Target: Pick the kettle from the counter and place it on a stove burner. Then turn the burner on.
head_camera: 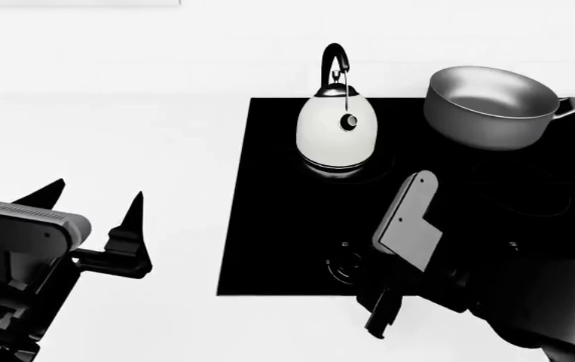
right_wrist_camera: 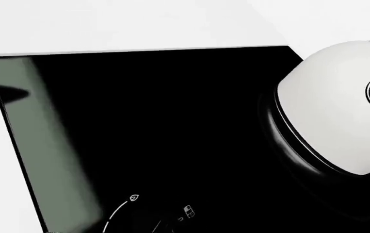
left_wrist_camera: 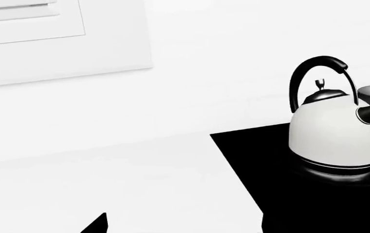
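The white kettle (head_camera: 337,128) with its black arched handle stands upright on the rear left stove burner (head_camera: 383,169) of the black glass cooktop (head_camera: 267,226). It also shows in the left wrist view (left_wrist_camera: 335,133) and the right wrist view (right_wrist_camera: 340,116). My left gripper (head_camera: 91,207) is open and empty over the white counter (head_camera: 116,136), well left of the kettle. My right gripper (head_camera: 380,313) hangs at the cooktop's front edge beside a round control dial (head_camera: 346,264). Its dark jaws blend with the glass. The dial's white arc marking (right_wrist_camera: 117,216) shows in the right wrist view.
A grey steel saucepan (head_camera: 488,105) sits on the rear right burner, close to the kettle's right. A white wall runs behind the counter, with a white framed panel (left_wrist_camera: 42,39) on it. The cooktop's left edge (left_wrist_camera: 236,170) borders white counter (left_wrist_camera: 107,179).
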You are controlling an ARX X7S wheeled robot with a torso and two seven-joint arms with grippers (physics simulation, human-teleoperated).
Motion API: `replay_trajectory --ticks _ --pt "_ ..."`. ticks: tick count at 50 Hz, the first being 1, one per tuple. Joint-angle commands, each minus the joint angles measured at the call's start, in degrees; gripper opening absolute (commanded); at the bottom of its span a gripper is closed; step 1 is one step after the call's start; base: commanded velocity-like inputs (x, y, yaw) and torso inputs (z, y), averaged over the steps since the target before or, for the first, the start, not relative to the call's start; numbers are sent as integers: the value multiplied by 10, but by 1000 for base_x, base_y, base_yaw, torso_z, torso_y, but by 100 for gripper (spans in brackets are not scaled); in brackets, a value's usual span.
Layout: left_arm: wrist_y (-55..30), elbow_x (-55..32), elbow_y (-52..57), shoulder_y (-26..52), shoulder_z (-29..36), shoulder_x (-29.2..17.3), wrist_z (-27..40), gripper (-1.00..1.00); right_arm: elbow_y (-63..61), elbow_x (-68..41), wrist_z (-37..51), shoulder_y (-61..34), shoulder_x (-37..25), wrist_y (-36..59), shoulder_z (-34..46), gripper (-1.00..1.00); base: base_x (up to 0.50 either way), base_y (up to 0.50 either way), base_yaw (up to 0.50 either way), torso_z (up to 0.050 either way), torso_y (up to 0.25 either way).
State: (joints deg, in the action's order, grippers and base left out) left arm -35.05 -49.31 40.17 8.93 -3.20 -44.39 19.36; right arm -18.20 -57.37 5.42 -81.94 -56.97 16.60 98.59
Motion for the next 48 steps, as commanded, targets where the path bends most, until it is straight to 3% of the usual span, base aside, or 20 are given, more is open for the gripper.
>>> replay_trajectory --ticks 1,13,26,48 --pt "2 -2 2 -2 -2 -2 0 100 81 22 41 16 -7 11 5 100 0 0 0 0 0" --pt "4 -7 6 1 -4 -3 0 100 -2 11 61 -26 -58 20 -20 100 1 0 0 0 0" --pt "18 -15 27 -27 -28 -8 3 100 -137 -35 90 -92 -155 27 -70 100 0 -1 -1 0 0" --pt "40 -31 79 -93 -82 -20 10 100 -295 -60 124 -105 -313 24 -86 100 0 0 0 0 0"
